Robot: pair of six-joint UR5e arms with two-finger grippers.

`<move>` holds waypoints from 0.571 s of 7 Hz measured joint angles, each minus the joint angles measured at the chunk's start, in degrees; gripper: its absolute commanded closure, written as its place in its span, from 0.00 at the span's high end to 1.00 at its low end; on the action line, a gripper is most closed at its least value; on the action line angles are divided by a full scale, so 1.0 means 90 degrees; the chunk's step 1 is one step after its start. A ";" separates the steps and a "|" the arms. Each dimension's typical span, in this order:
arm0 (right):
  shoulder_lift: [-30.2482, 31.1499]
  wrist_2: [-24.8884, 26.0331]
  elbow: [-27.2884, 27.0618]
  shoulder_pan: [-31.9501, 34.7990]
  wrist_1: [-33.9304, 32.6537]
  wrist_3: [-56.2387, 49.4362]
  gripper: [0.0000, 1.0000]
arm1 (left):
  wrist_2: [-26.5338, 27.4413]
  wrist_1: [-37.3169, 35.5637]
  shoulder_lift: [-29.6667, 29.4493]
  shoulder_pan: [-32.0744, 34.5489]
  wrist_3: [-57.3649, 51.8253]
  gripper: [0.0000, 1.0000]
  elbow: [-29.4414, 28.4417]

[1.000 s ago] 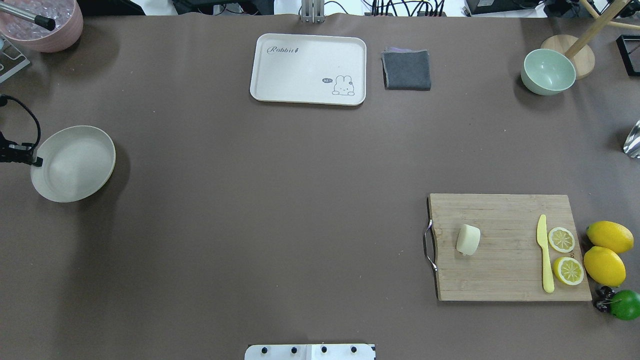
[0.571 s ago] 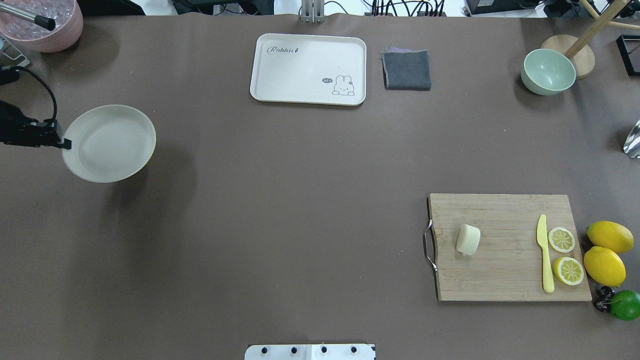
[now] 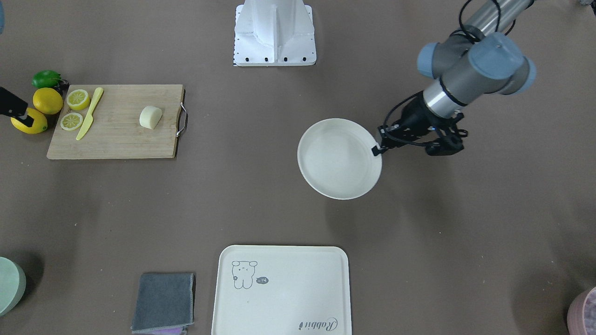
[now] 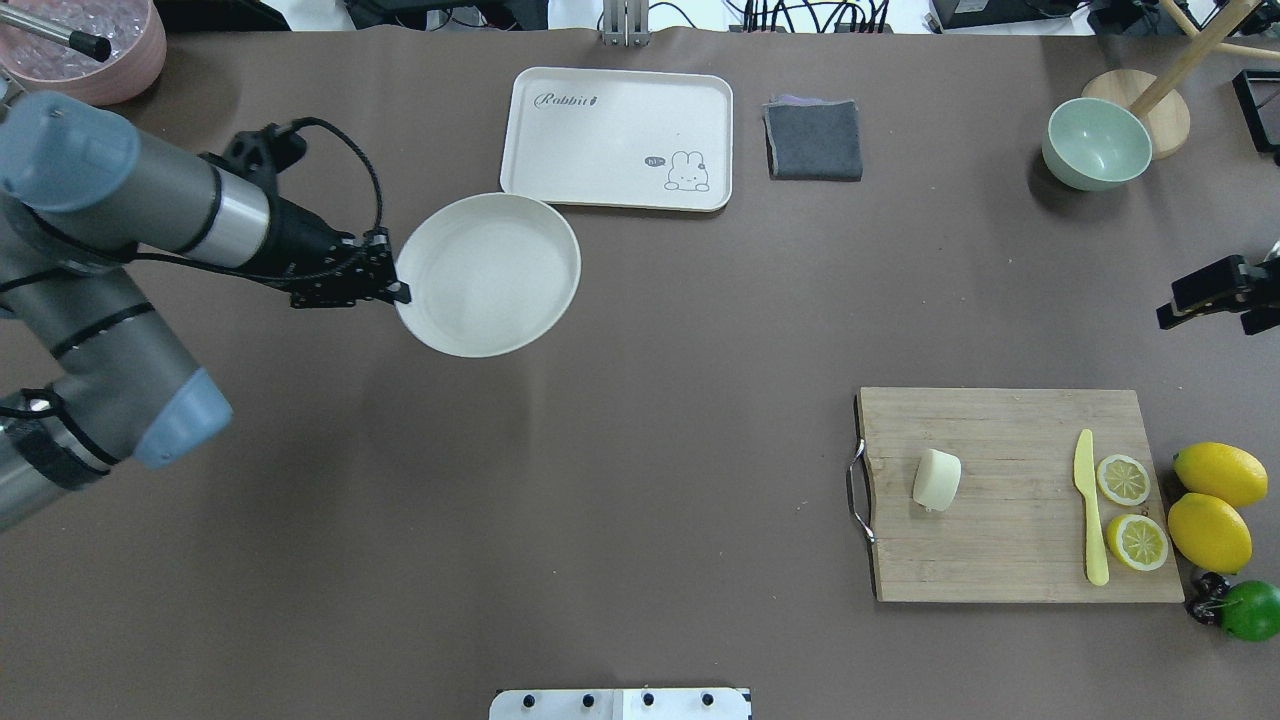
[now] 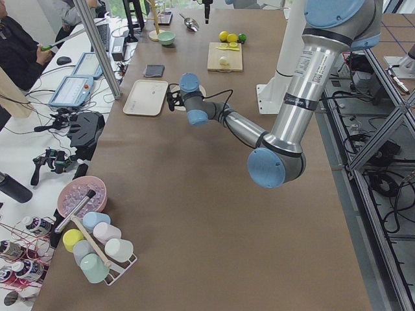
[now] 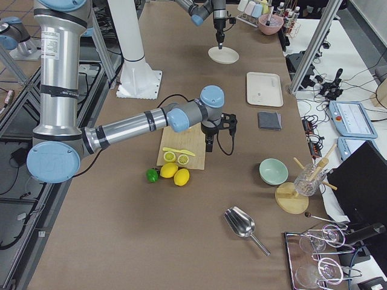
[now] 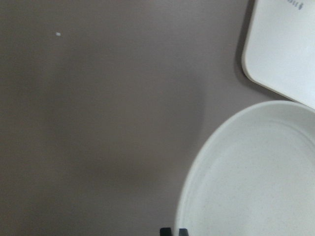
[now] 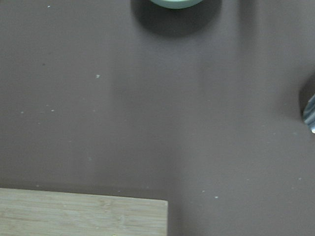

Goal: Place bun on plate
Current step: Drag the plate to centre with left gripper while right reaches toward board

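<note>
The bun (image 4: pixel 936 479), a pale cream chunk, lies on the left part of the wooden cutting board (image 4: pixel 1000 565) at the near right; it also shows on the board in the front-facing view (image 3: pixel 150 117). My left gripper (image 4: pixel 397 294) is shut on the rim of the round off-white plate (image 4: pixel 490 275) and holds it above the table, just in front of the tray. The left wrist view shows the plate (image 7: pixel 256 182) filling the lower right. My right gripper (image 4: pixel 1168 318) hangs at the right edge, beyond the board; its jaws are unclear.
A cream tray (image 4: pixel 617 137) with a rabbit drawing and a folded grey cloth (image 4: pixel 814 140) lie at the back. A green bowl (image 4: pixel 1095 143) stands back right. A yellow knife (image 4: pixel 1090 510) and lemon slices (image 4: pixel 1123 479) sit on the board, lemons (image 4: pixel 1210 530) and a lime (image 4: pixel 1250 608) by it.
My left arm has carried the plate from the far left edge rightward to the tray's near corner. My right gripper has come into view at the right edge.
</note>
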State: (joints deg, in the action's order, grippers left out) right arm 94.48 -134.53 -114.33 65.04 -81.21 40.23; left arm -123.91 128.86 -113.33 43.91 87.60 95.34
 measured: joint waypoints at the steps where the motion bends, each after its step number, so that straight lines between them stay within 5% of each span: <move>1: -0.0057 0.0100 -0.0137 -0.0474 0.0234 0.0911 1.00 | 0.0599 -0.0314 -0.0376 -0.0538 0.0161 0.00 -0.0028; 4: -0.0254 0.0731 -0.0203 -0.1842 0.0953 0.3043 0.99 | 0.1487 -0.0631 -0.0898 -0.1380 0.0235 0.00 -0.0373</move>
State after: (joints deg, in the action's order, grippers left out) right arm 92.19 -127.95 -116.16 48.46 -72.63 67.62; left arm -110.52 123.18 -121.42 31.50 89.72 91.98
